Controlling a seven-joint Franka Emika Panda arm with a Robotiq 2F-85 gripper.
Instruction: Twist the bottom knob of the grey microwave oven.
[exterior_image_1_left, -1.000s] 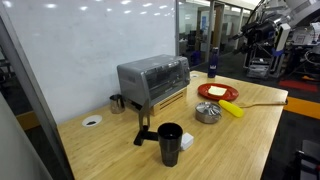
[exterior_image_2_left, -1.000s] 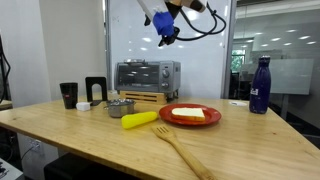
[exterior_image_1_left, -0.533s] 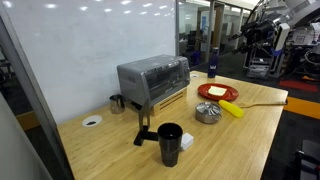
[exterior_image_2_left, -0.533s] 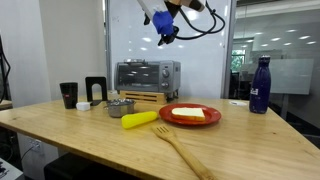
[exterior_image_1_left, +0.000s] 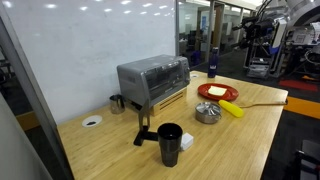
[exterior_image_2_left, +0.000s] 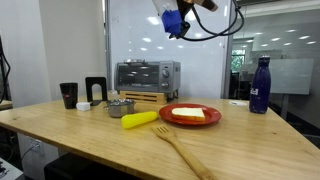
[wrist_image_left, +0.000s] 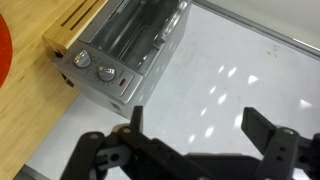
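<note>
The grey microwave oven (exterior_image_1_left: 152, 80) stands at the back of the wooden table (exterior_image_1_left: 225, 145); it also shows in an exterior view (exterior_image_2_left: 147, 76), on a pale wooden base. In the wrist view the oven (wrist_image_left: 125, 45) lies at the upper left, with two round knobs (wrist_image_left: 80, 60) (wrist_image_left: 107, 72) on its end panel; the first is nearer the wooden base. My gripper (wrist_image_left: 198, 125) is open and empty, its two dark fingers spread over the white wall. In an exterior view it (exterior_image_2_left: 178, 20) hangs high above the oven, slightly to its right, far from the knobs.
A red plate (exterior_image_2_left: 190, 115) with food, a yellow item (exterior_image_2_left: 139, 119), a metal bowl (exterior_image_2_left: 120, 106), a wooden fork (exterior_image_2_left: 178, 148), a black cup (exterior_image_2_left: 68, 95) and a blue bottle (exterior_image_2_left: 260, 85) stand on the table. A small metal cup (exterior_image_1_left: 117, 103) sits beside the oven.
The gripper has moved a little to the right and slightly up in an exterior view. Nothing on the table has moved.
</note>
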